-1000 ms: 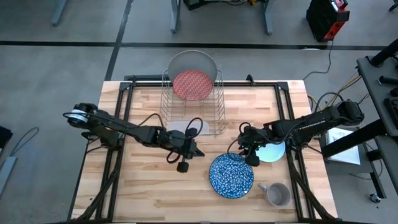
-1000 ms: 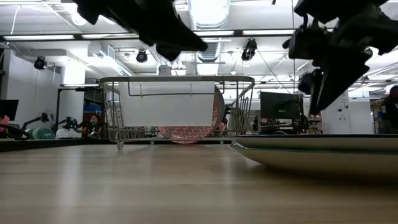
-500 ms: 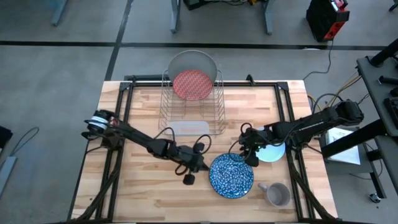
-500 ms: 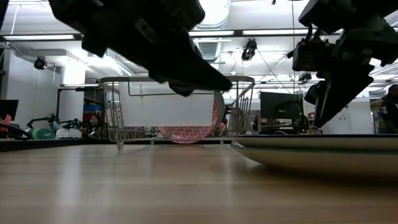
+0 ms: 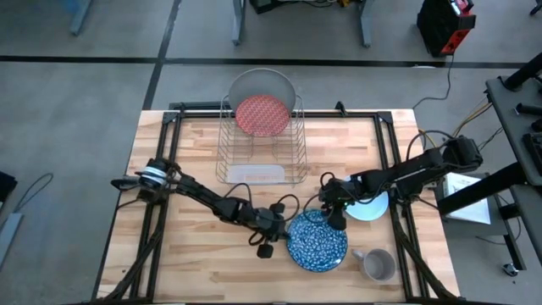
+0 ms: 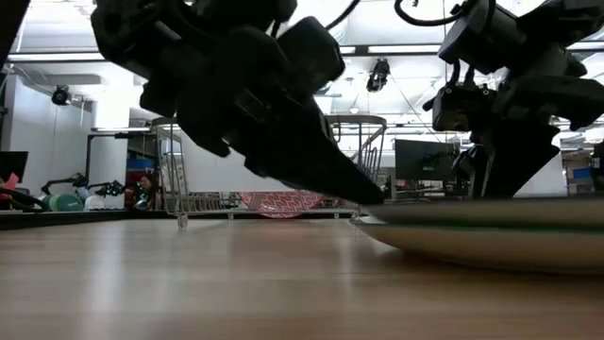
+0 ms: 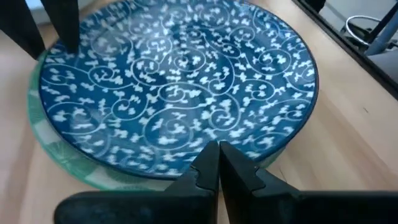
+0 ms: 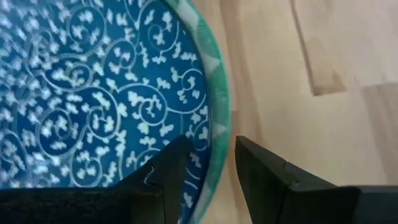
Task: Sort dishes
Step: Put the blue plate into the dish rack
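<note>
Glossy glazed blue speckled plate (image 7: 177,93) lies on a green-rimmed plate on the matt pale wood table (image 5: 195,152).

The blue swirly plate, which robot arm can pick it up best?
Probably the right one. The right gripper is open with its fingers on either side of the blue plate's rim. The left gripper is shut, only pointing at the opposite edge.

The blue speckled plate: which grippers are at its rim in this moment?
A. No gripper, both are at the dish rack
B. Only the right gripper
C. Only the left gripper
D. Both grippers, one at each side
D: in the high view the left gripper meets the near-left rim of the blue speckled plate, and the right gripper stands over its far-right rim, fingers apart astride the edge.
</note>
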{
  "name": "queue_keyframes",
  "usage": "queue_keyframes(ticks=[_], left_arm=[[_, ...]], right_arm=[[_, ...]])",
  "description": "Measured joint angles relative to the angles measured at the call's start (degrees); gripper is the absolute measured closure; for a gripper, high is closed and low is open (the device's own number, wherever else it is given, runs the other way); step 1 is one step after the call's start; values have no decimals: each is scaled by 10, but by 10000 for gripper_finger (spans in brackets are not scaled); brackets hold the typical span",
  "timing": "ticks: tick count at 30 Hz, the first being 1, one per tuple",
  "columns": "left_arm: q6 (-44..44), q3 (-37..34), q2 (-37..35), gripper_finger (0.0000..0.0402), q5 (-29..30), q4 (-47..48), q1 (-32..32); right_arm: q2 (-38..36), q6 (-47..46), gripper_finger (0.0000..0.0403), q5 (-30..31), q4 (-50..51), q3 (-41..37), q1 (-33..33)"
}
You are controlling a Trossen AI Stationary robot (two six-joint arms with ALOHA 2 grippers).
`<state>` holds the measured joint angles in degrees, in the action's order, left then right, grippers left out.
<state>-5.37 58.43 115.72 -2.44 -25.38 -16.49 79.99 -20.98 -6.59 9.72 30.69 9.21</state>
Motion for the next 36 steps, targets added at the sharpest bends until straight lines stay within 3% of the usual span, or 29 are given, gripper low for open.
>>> queue_keyframes(ticks=[11,26,36], left_arm=[[-47,3,18,401,5,9,0],[-86,1,28,401,81,23,0],[-88,-1,26,401,133,14,1]], right_arm=[[-10,-16,264,-14,0,-1,0],[-26,-81,260,-53,21,-2,0],[-26,-76,325,19,-1,-1,0]])
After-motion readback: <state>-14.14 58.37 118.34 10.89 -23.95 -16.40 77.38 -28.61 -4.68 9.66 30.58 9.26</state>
